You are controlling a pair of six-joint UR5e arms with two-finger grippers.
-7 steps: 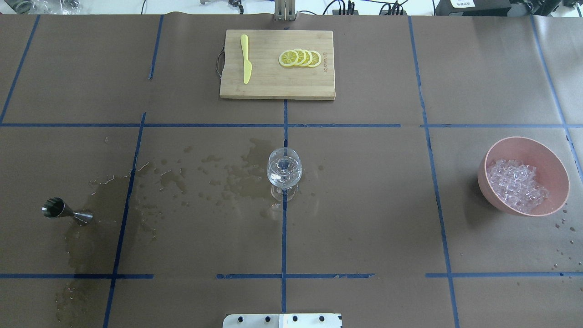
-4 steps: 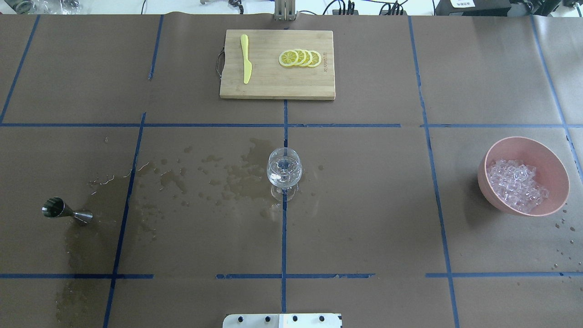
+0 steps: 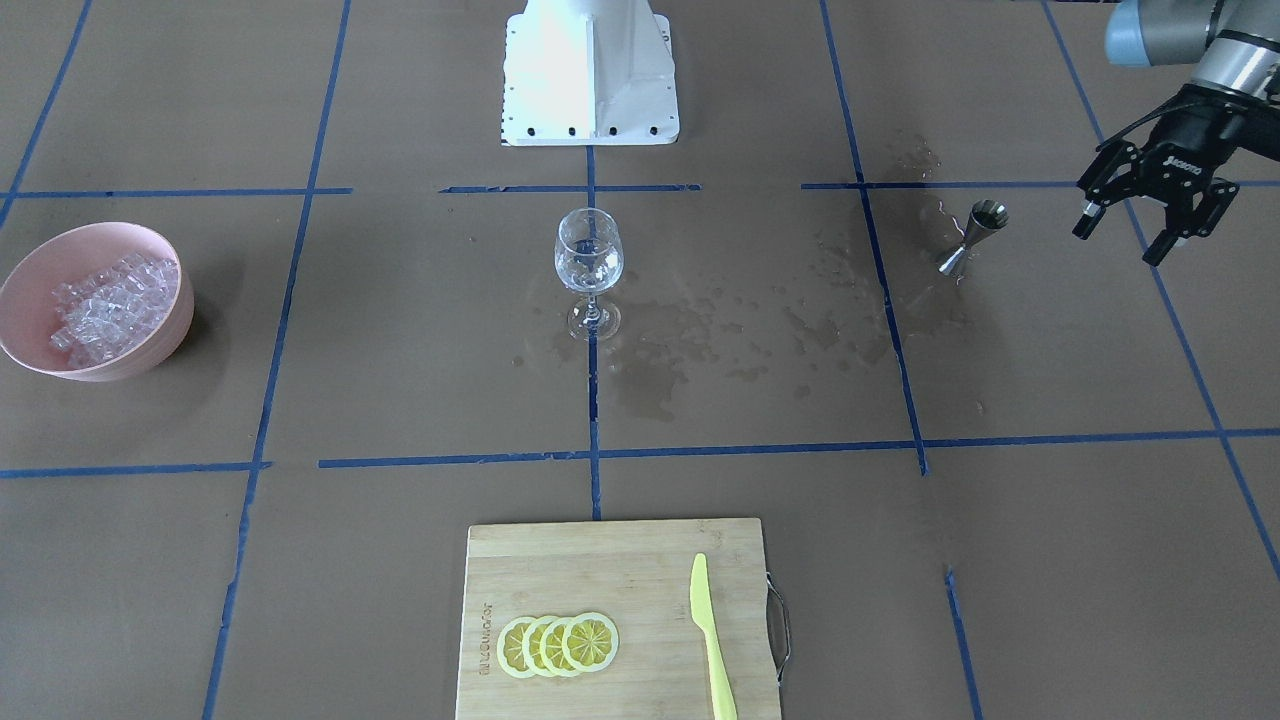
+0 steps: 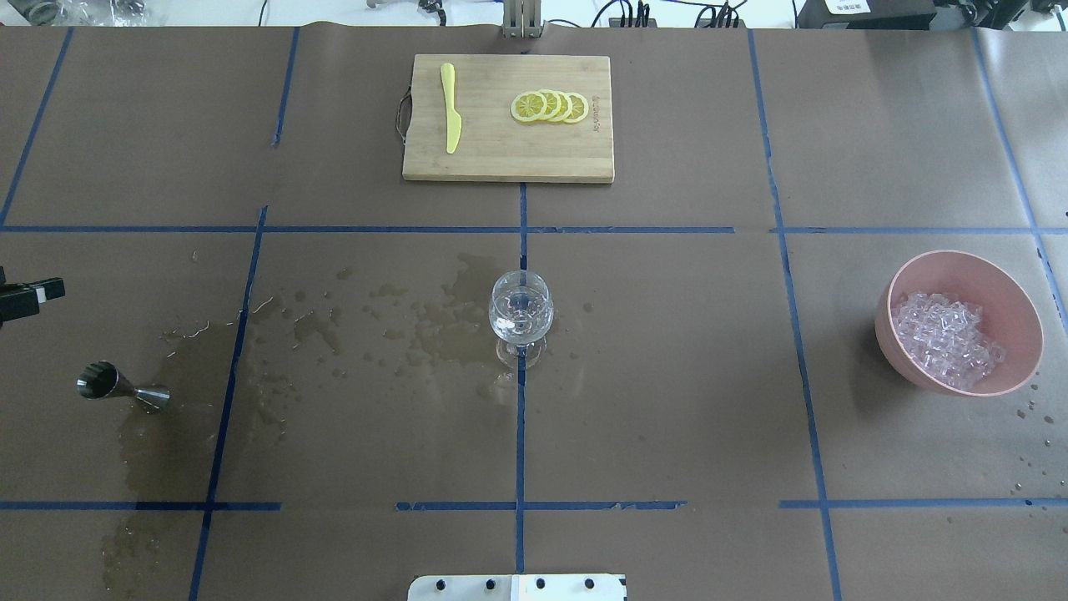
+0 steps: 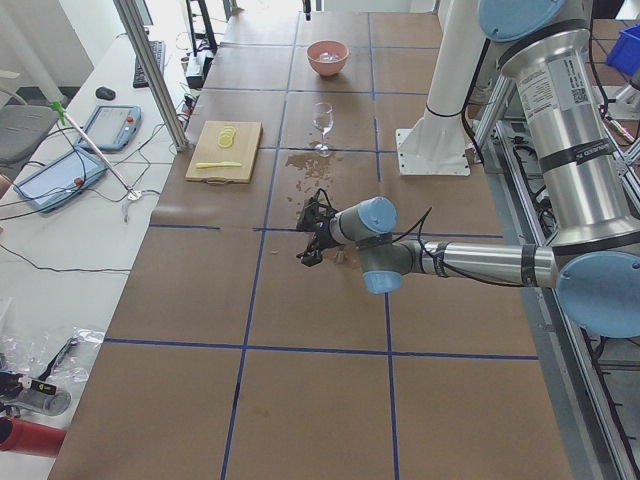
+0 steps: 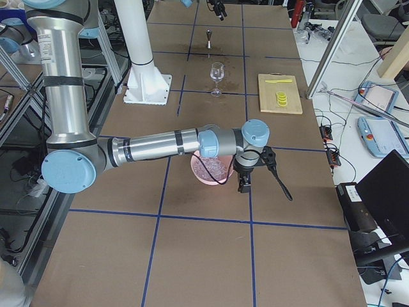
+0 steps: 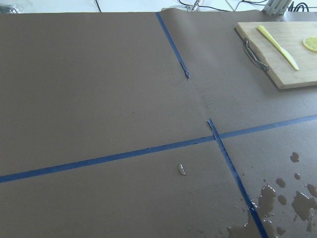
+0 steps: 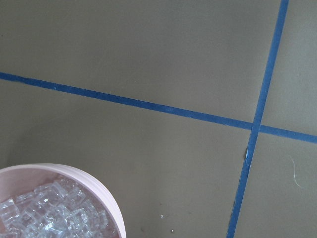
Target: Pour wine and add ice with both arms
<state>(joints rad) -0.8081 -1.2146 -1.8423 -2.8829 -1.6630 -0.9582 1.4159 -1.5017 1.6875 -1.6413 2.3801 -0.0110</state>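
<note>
Brown paper taped into blue squares covers the tabletop (image 4: 667, 401), read here as a clock from overhead with the robot's white pedestal (image 4: 517, 587) at 6.

Nearest, at 8 o'clock, a steel jigger (image 4: 121, 386) stands upright on a dark damp stain. Wet patches (image 4: 434, 325) trail from it toward the centre. That suggests the measure was placed within the left arm's reach and some liquid missed its mark.

Just beyond the jigger, at 9 o'clock, the left claw (image 3: 1120, 238) hangs above the paper. Its fingers are spread wide and hold nothing, and it is clear of the jigger rather than around it.

At the centre the wine glass (image 4: 521, 317) stands on the middle tape line, where either arm can reach it. The wine (image 3: 587, 272) seems to lie low in its bowl, though the clear liquid is hard to make out.

At 3 o'clock a pink bowl (image 4: 1001, 284) holds the heaped ice (image 4: 947, 338), set on the right arm's side for scooping. The right claw (image 6: 245, 182) hovers beside that bowl's outer rim. Only the side view shows it, holding nothing, and I cannot tell how far it is open.

Farthest, at 12 o'clock, a wooden cutting board (image 4: 509, 159) carries a yellow knife (image 4: 450, 108) and lemon slices (image 4: 551, 107), well out of the working lane.
</note>
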